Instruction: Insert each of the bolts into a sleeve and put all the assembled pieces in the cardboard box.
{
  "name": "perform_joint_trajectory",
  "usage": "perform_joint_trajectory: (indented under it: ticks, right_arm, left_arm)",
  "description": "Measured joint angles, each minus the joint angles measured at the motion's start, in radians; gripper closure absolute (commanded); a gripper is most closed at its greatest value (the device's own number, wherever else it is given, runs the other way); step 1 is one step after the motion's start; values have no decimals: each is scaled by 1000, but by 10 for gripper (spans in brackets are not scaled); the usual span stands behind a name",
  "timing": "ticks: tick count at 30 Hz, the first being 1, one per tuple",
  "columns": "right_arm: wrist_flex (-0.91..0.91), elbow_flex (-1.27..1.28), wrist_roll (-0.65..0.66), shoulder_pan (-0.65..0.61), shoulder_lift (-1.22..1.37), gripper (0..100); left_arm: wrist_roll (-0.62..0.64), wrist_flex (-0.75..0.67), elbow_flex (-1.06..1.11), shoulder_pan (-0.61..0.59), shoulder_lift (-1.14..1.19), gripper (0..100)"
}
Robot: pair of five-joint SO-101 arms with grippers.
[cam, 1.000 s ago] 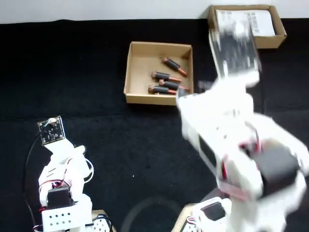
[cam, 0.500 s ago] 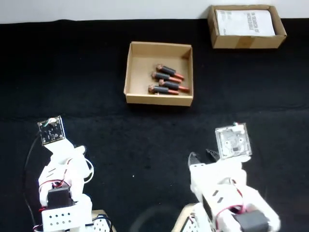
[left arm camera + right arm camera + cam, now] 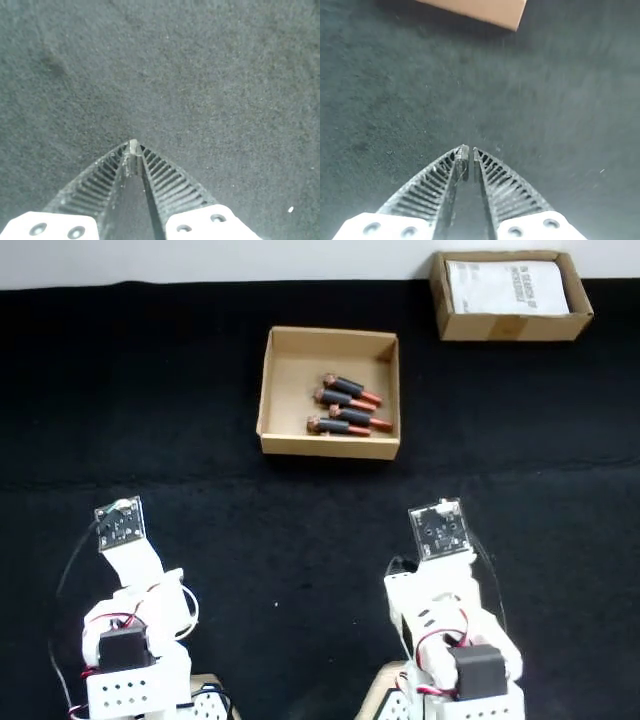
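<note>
Left gripper (image 3: 132,147): closed on nothing, tips met, low over the bare counter (image 3: 200,500). Right gripper (image 3: 468,150): closed but for a sliver, also empty, over the counter on the near side of a corner of the box (image 3: 485,10).

Task items: I count four assembled pieces (image 3: 345,407) lying in the box (image 3: 268,390) at mid-counter, bunched toward one wall, touching or nearly so. Each shows a dark sleeve with a copper-coloured bolt end standing out. I see no loose bolt or sleeve on the counter, so I judge the work done or close to it.

Risks noted:
1. Seating. I cannot tell from here how deep each bolt sits. A loose one could slide out if the box is jolted.
2. Box contact. Both arms are folded at the near edge, well apart from the box. Any fresh reach that comes in low could clip the near wall and shove the box, as nothing appears to hold it down.
3. Wrong bin. A second box (image 3: 500,325) holding a paper (image 3: 510,285) stands at the far corner and could be mistaken for the target.
</note>
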Motion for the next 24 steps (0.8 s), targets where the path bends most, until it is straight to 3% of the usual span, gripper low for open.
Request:
perform_joint_trajectory:
  ticks: [4, 14, 24]
  right_arm:
    - [-29, 101, -84, 31, 0, 992]
    - [-52, 212, -106, 238, -2, 992]
    - [-52, 212, -109, 255, -2, 992]
  left_arm:
    - [0, 3, 0, 0, 0, 991]
    - [0, 3, 0, 0, 0, 991]
    - [0, 3, 0, 0, 0, 991]
